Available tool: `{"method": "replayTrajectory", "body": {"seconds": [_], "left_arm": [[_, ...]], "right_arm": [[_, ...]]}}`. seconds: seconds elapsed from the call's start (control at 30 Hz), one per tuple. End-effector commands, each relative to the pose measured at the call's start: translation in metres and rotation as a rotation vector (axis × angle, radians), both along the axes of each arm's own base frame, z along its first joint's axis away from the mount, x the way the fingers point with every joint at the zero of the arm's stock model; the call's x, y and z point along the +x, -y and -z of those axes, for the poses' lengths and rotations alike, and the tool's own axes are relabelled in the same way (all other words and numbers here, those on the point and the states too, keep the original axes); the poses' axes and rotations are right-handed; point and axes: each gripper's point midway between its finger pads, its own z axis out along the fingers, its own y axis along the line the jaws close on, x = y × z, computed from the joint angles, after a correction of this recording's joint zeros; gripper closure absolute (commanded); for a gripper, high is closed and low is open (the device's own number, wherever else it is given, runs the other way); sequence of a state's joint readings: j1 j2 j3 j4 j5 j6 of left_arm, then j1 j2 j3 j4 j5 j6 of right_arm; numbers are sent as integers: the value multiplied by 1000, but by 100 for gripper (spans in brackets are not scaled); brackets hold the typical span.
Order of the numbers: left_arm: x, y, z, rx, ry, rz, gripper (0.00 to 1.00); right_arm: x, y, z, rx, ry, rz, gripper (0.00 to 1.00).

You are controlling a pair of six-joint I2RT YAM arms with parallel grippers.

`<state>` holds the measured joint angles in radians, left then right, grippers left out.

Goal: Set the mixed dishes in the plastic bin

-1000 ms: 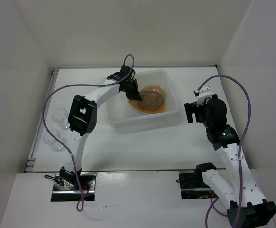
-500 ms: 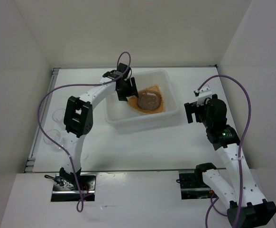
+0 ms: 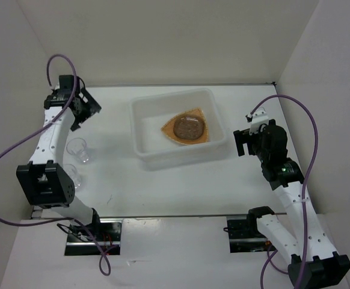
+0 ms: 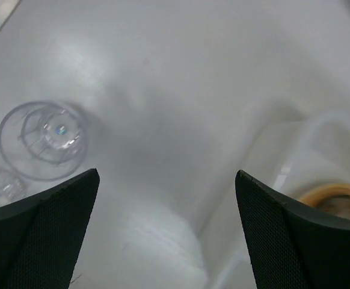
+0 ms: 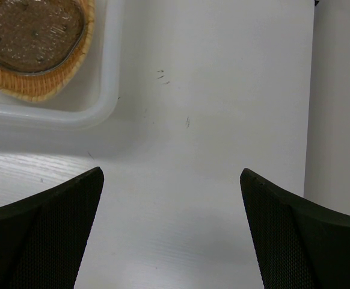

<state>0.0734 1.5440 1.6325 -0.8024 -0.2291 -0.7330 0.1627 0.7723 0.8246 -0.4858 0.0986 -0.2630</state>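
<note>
The plastic bin (image 3: 140,129) stands at the table's middle. Inside it lies the orange-tan ribbed plate (image 3: 202,114), and a grey-brown plate (image 3: 189,127) rests on top of that. Two clear cups (image 3: 78,149) (image 3: 71,174) stand on the table to the left. My left gripper (image 3: 89,111) hovers open and empty above the far left of the table, beyond the cups. In the left wrist view two cups show left of the open left gripper (image 4: 166,174). My right gripper (image 3: 240,144) hangs open and empty, to the right of the bin.
White walls enclose the table at the back and on both sides. In the right wrist view the bin's rim (image 5: 112,72) and the stacked plates (image 5: 30,36) lie up left of the open right gripper (image 5: 171,171), with bare table below it.
My left gripper opened and let go of the grey-brown plate onto the orange plate in the bin. The left arm then swung out to the far left. The right arm stayed still.
</note>
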Motion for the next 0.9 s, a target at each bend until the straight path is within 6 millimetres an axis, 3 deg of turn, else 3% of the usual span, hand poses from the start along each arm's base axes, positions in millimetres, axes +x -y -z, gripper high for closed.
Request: {"method": "replayTrajectory", "body": {"seconds": [0.0,0.3,0.6,0.73,0.87], "left_arm": [[-41,-14,82,-8,-297,10,0],[-45,-48,127,-28,-383,-17,0],[-45,-49,177,-49,-471,11,3],[-38,-48,185,-53,-468,40,13],[-39,-49,196,-51,-489,47,45]], "right_arm": [[7,4,-10,-3,51,18,1],[8,3,-7,-4,41,18,1],[9,3,-1,-7,23,18,1],[9,3,-1,-7,23,18,1],[9,3,-1,-7,23,18,1]]}}
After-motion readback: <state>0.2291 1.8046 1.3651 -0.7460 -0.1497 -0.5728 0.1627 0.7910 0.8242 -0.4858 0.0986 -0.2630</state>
